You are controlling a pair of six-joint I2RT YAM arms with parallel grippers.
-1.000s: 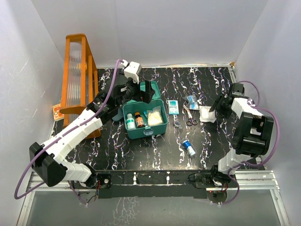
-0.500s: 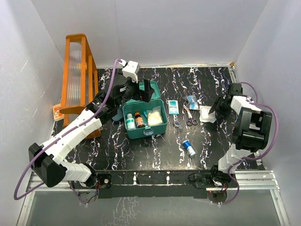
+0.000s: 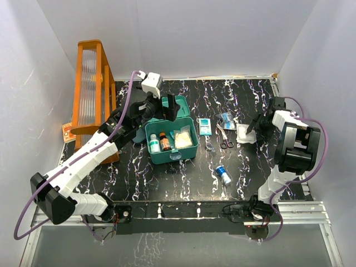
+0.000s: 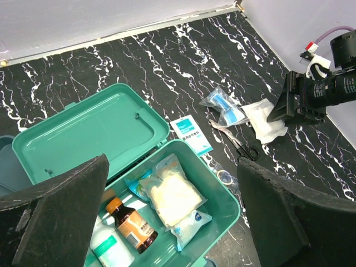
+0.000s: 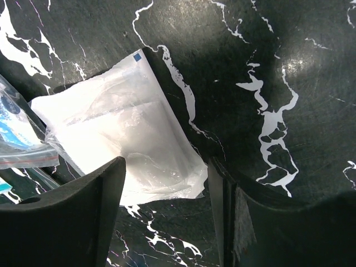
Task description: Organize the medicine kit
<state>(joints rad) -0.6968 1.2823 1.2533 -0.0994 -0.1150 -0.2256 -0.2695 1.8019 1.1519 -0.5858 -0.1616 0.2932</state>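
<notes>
The left gripper (image 4: 172, 164) hangs spread wide, holding nothing, over the open medicine kit (image 3: 172, 156) left of the desk's (image 3: 167, 181) middle, while the right gripper (image 5: 167, 166), jaws apart, straddles a white packet (image 5: 122, 128) near the right edge; the sachet (image 4: 191, 134) print is unreadable.

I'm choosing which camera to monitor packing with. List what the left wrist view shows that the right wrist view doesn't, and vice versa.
Left wrist only: the open medicine kit, its brown bottle, a blue-white sachet, scissors. Right wrist only: a small blue square at a corner of the white packet. Both: that packet, a clear bag, the black marbled table.
</notes>
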